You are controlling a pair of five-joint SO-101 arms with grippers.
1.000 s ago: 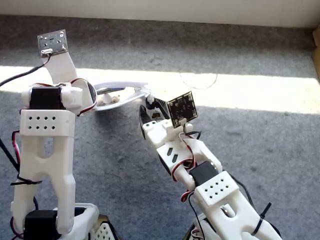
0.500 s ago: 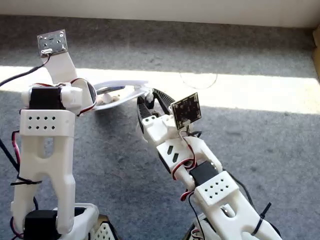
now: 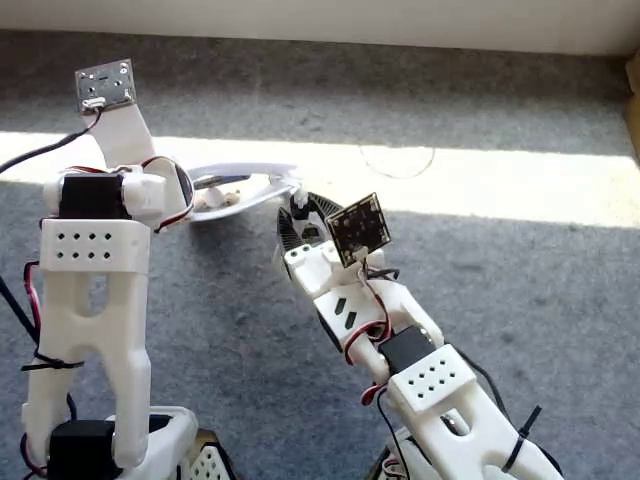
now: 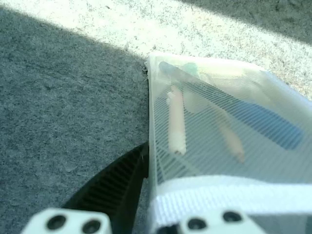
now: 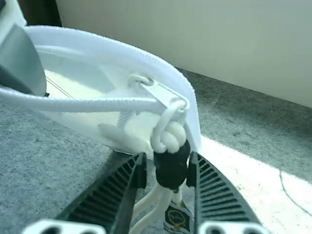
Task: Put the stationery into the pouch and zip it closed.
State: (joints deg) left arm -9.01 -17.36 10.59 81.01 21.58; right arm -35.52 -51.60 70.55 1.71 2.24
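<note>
Since everything to be packed already appears to lie inside, what I have left to run from here is the zip. The grey bench (image 3: 520,300) carries two arms. In the overhead view the left arm (image 3: 95,290) stands at 9 o'clock and the right arm (image 3: 420,370) comes in from 5 o'clock. The one pouch (image 3: 250,172) hangs between them at about 11 o'clock from the right wrist, seemingly raised off the bench, its mouth gaping. The left pincer (image 4: 146,165) is, as far as I can judge, clenched on the pouch's webbing edge; one black jaw shows beside the mesh and the other is hidden behind it. The right pincer (image 5: 167,161) is part open around the black toggle (image 5: 171,170), with a jaw close against each side. To do this well I would let the left side act purely as an anchor. I would draw the toggle low and steady along the line of the teeth, following the curve of the rim rather than lifting. A pull off that line would likely cock the slider (image 5: 158,92) and jam it, or drag the mesh out of the left jaws. The toggle is round and smooth-looking, so I would expect it to squirm and would watch it for slipping. Through the mesh I count two pale pencils (image 4: 176,122), one blue pen (image 4: 265,124) and one greenish thing (image 4: 192,68) that I cannot identify. On the zip I count one slider, one knotted cord (image 5: 168,134) and the one toggle.
</note>
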